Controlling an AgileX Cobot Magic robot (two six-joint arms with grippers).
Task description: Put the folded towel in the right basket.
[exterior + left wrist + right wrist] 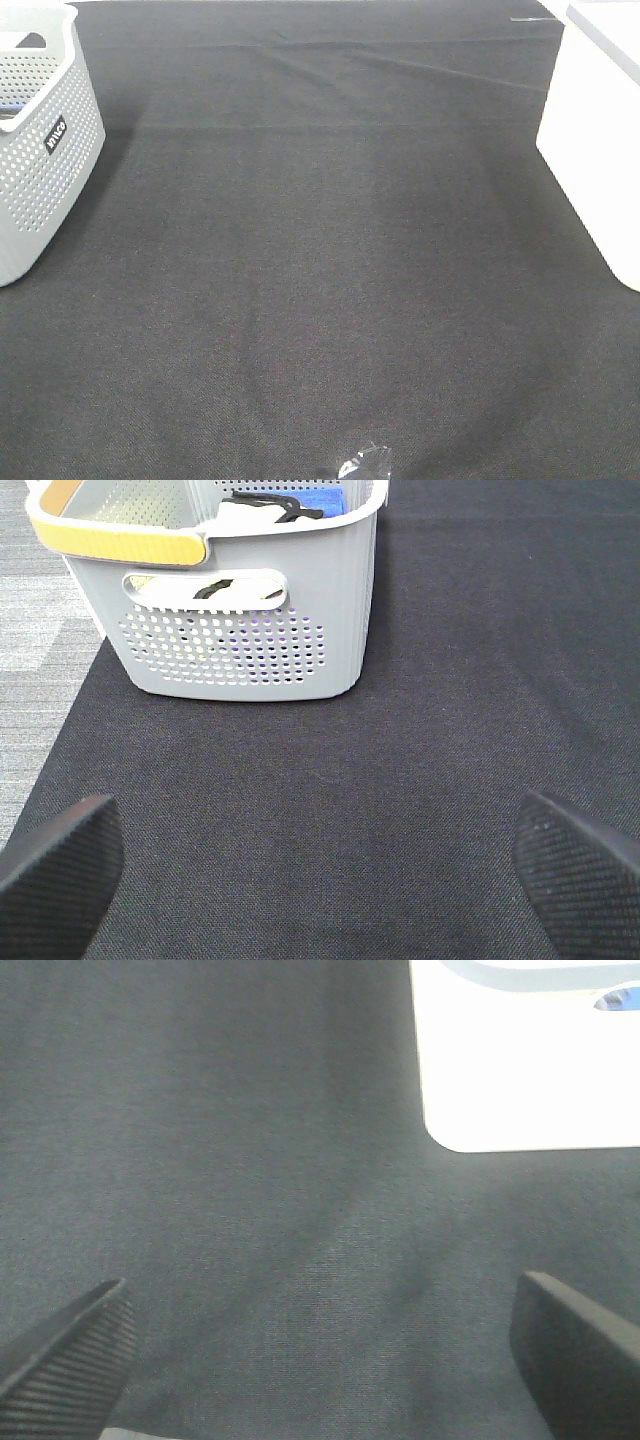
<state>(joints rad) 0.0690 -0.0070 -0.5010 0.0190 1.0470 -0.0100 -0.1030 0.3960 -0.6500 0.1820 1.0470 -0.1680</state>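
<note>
No folded towel shows on the black cloth (320,260). The right basket (598,140) is white with smooth walls, at the right edge of the table. Its corner shows in the right wrist view (520,1070), with a small blue patch (615,1000) at its rim that I cannot identify. My right gripper (330,1345) is open and empty, low over the cloth in front of this basket. My left gripper (320,865) is open and empty over the cloth, facing the left basket (240,630). Neither gripper shows in the exterior high view.
The left basket (40,150) is grey and perforated, with a yellow handle (120,545). It holds white, black and blue items (320,500). A small shiny clear scrap (360,465) lies at the front edge of the cloth. Grey floor (40,630) lies past the cloth's left edge.
</note>
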